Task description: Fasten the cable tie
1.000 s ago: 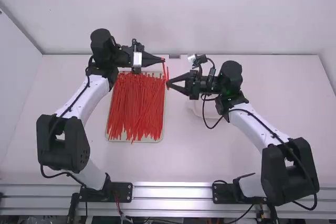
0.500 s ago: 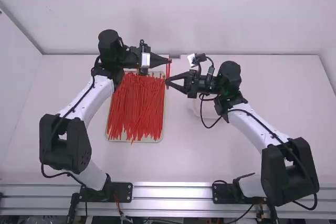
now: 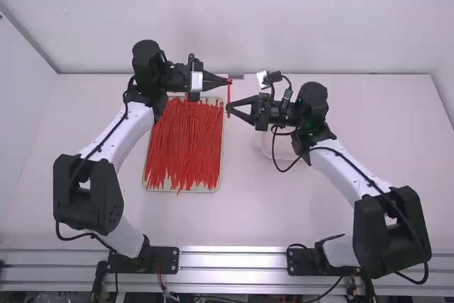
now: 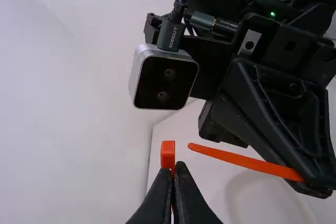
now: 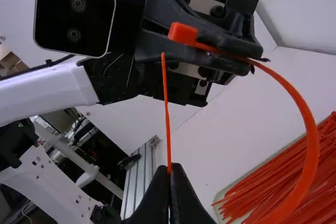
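**Cable tie [image 5: 313,129] held in the air between both jaws, tail tip short of the head**

The tie is a thin strip of red plastic; expect it to be very light, springy along its length and smooth enough to slide in a loose pinch. It already stands in a bow, so it will likely push back and flick away if either end is let go. Take it close to each end, as it is taken now; a hold near the tail tip leaves little free length to wobble while you aim at the slot.

The left jaws are closed tight on the strip just under the square head [image 4: 167,153], which stands clear above their tips; the right jaws are closed tight on the thin tail [image 4: 236,161]. The tail's tip lies just beside the head, and I judge it not yet threaded. All this hangs above the far right corner of the tray [image 3: 220,179], which carries the heap of spare ties [image 3: 186,140] toward the back of the bench [image 3: 397,118].

Against a second ago, the left arm [image 3: 120,129] has swung toward the middle, carrying the head closer to the tail; in the last half second it has kept its place. The right jaws have moved a little toward the left jaws, so the gap between the two ends is smaller; the heap and tray lie as they did.
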